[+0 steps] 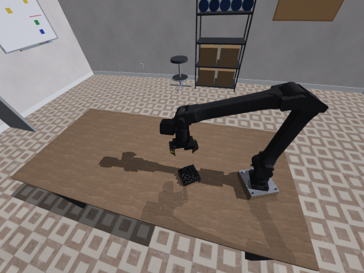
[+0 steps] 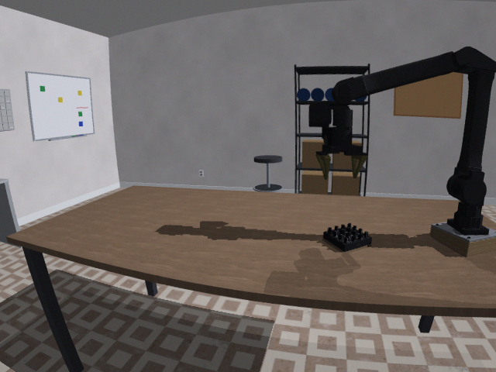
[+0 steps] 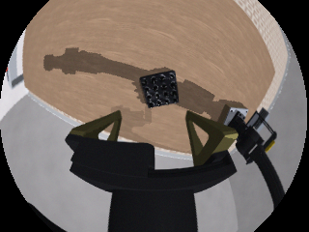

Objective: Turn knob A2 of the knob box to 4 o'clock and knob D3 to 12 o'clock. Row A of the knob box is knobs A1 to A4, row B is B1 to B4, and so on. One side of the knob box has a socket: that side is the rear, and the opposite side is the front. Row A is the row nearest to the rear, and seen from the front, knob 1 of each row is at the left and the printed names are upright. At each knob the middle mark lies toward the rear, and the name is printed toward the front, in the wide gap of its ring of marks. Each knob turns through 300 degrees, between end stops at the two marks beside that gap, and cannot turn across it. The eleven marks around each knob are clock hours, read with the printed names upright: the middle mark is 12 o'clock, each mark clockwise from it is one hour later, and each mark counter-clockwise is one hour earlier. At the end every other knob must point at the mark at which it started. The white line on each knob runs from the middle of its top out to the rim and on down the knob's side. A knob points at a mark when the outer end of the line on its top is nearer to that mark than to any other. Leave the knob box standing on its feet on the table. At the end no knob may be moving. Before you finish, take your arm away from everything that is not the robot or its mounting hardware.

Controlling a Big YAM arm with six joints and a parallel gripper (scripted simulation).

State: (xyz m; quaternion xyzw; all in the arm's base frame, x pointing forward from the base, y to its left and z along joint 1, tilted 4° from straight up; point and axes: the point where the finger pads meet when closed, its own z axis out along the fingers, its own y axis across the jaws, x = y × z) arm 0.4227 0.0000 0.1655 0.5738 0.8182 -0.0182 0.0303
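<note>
The black knob box [image 1: 189,174] [image 2: 349,236] [image 3: 159,89] stands flat on the wooden table [image 1: 117,187] [image 2: 180,256] [image 3: 203,43], with several rows of small black knobs on its top. The printed names, the marks and the socket cannot be made out, and the white lines are too small to read, so where knobs A2 and D3 point cannot be told. My gripper [image 1: 183,152] [image 2: 340,177] [image 3: 154,114] is open and empty. It hangs high above the table, well clear of the box; its fingers touch nothing. In the wrist view the box shows beyond the fingertips, between them.
The arm's base plate [image 1: 247,180] [image 2: 444,230] [image 3: 238,112] stands on the table to the right of the box. The arm reaches from it high over the table. A stool [image 1: 178,59] [image 2: 267,159] and a shelf rack [image 1: 220,40] stand behind the table.
</note>
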